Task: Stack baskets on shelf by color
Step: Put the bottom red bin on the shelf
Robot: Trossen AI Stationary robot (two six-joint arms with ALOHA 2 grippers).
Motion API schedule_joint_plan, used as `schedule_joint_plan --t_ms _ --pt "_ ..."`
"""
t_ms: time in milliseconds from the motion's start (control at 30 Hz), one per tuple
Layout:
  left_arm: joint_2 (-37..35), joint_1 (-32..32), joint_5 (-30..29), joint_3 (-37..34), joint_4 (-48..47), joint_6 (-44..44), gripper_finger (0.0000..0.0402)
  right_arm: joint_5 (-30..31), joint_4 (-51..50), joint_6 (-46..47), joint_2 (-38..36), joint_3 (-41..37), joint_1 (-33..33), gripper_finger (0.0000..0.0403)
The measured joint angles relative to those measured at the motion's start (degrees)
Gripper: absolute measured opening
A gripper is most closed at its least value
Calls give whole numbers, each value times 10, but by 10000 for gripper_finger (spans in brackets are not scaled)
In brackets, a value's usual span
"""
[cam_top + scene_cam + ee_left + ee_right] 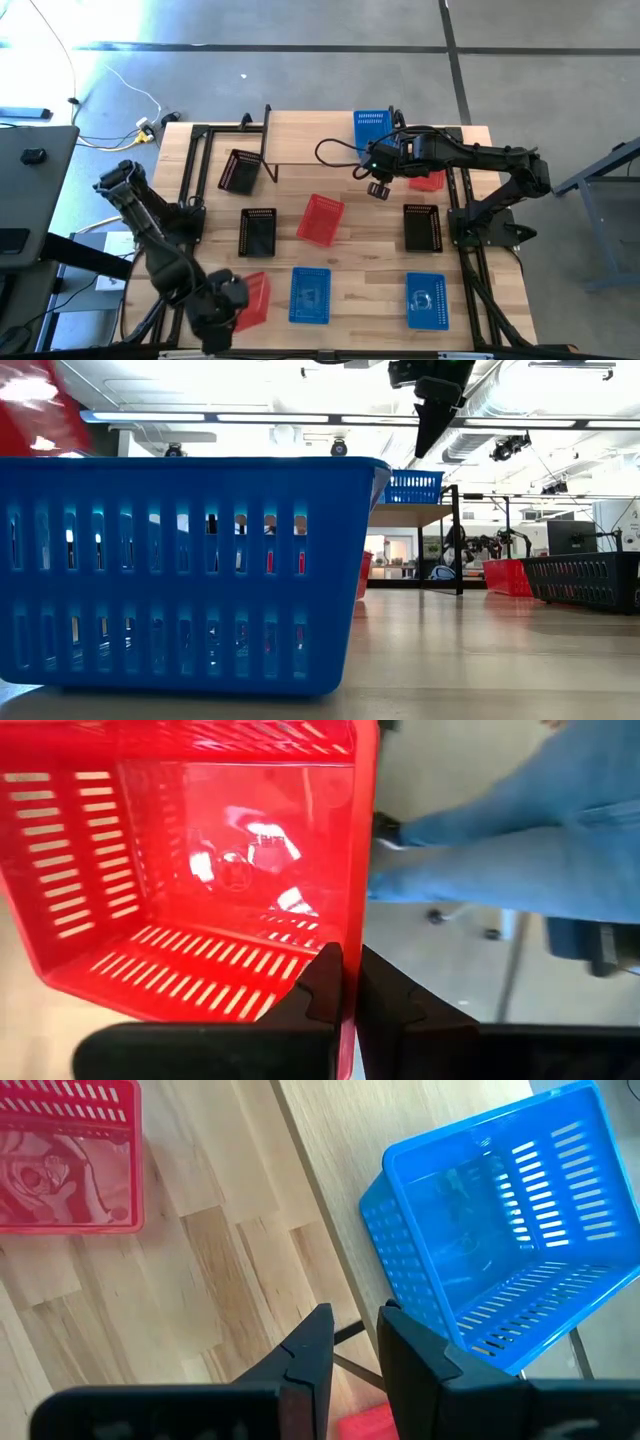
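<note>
Left pincer sits at the lower left of the overhead frame, clamped tight on the rim of a red basket. In the left wrist view that basket is tipped so its open mouth faces the camera, showing slotted walls and a glossy floor, with one wall pinched between the two fingers.

Right pincer hangs over the worktop just right of top centre in the overhead shot, holding nothing, its fingers only a narrow gap apart.

Just above it in the frame, a blue basket on the shelf sits at the shelf's right end, long axis running up-down in the picture, mouth up. The shelf itself is a pale plank on thin black legs.

Loose on the worktop:
- tilted red basket in the middle, long axis leaning diagonal
- two blue baskets along the bottom edge and, both long axis up-down
- black basket centre-left, another at right, a third leaning by the shelf's left leg
- another red basket partly hidden under the right arm
</note>
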Motion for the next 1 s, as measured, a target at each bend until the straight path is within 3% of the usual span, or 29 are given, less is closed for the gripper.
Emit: schedule_joint_plan --t_ms 567,1000 --pt "0 220 -154 118 -298 324 3 -1 5 26 0 0 0 69" --pt "0 448 -221 138 -287 596 3 -1 15 101 0 0 0 69"
